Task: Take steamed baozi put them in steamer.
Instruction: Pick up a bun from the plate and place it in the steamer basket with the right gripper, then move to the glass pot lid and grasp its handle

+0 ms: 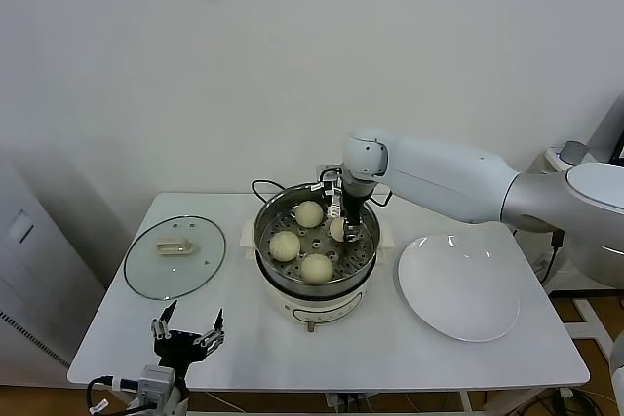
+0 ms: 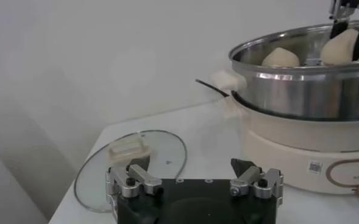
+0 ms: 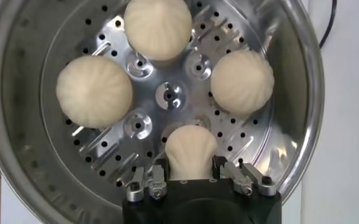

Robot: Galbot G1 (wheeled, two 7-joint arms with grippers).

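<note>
The steamer stands mid-table, a shiny steel pot on a white base. Three steamed baozi lie on its perforated floor. A fourth baozi sits low inside the pot on the side nearest the plate, between the opening fingers of my right gripper. In the head view that gripper reaches down into the pot from the right. My left gripper hangs open and holding nothing at the table's front left edge, well away from the steamer.
A round glass lid lies flat on the table left of the steamer. A flat white plate with nothing on it sits to the right. The steamer's black cord loops behind the pot, near the wall.
</note>
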